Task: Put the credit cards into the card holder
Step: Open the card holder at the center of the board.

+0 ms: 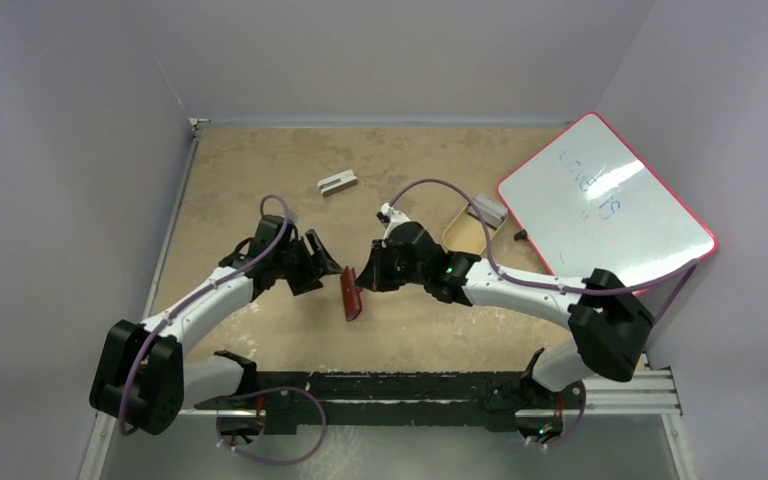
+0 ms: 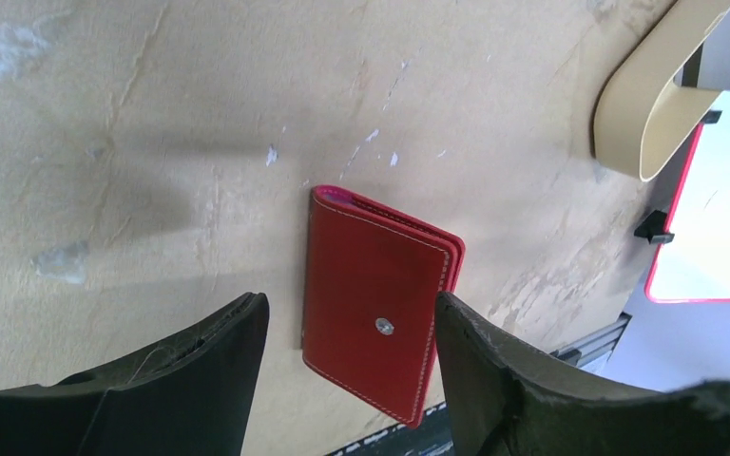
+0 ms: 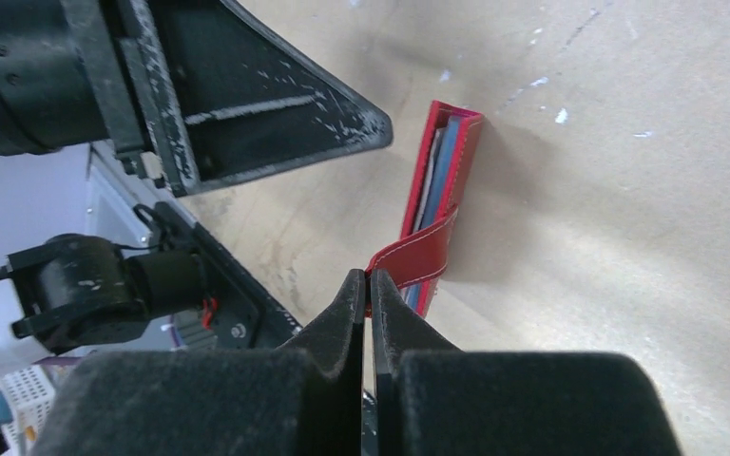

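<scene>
So the small red leather-like card holder [image 1: 351, 296] is turned up on its edge over the tan tabletop [image 1: 260, 180], right between the two claws. The right gripper [image 3: 369, 277] is pinched all the way closed on the holder's red flap. The left gripper [image 2: 350, 306] is spread wide, the holder sitting just beyond its fingertips with no squeeze on it. Pale bluish credit cards [image 3: 435, 176] peek out of the holder's side. A tan oval tray [image 1: 463, 236] and a red-rimmed whiteboard [image 1: 605, 200] sit off to the right.
</scene>
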{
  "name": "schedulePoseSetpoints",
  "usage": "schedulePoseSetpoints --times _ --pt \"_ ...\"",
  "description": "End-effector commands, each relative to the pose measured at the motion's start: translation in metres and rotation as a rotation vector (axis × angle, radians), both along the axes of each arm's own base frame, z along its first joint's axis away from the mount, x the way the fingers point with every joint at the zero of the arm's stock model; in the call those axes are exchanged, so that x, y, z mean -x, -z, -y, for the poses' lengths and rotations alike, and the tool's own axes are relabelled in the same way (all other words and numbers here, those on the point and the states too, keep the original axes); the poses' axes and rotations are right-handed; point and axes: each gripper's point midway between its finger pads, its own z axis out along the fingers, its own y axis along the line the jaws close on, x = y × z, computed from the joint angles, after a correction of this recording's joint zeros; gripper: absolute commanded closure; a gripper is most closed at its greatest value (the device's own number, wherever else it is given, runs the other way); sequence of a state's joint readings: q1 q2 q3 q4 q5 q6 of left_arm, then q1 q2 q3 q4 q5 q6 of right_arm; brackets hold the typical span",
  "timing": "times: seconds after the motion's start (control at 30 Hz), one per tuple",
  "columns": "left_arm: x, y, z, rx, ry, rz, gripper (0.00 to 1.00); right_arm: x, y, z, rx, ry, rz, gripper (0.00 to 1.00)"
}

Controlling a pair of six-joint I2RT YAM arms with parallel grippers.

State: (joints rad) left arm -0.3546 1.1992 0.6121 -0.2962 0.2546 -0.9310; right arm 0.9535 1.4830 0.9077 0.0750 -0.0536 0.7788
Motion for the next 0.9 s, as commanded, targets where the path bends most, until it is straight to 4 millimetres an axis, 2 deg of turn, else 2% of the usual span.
schedulePoseSetpoints --times 0.0,0.1,0.37,0.63,0.77,0.87 --pt "0.011 -0.012 0.003 0.022 0.054 0.002 0.36 -0.003 -0.045 -0.024 -0.180 -0.018 0.025 1.00" --pt "0.015 -0.010 0.001 0.021 0.047 -0.009 0.36 -0.004 -0.049 -0.026 -0.207 -0.017 0.031 1.00" --pt "0.018 0.010 -0.005 -0.021 0.029 -0.051 0.37 -0.007 -0.033 -0.015 -0.161 0.036 0.016 1.00" --pt "0.017 0.016 -0.020 -0.106 -0.014 -0.064 0.41 -0.027 0.013 0.044 -0.010 0.187 -0.007 1.00" --pt "0.017 0.015 -0.017 -0.088 -0.007 -0.060 0.43 -0.034 0.030 0.073 0.042 0.246 -0.012 1.00" --pt "0.018 0.016 -0.007 -0.028 0.006 -0.057 0.44 -0.036 0.035 0.083 0.056 0.258 -0.012 1.00"
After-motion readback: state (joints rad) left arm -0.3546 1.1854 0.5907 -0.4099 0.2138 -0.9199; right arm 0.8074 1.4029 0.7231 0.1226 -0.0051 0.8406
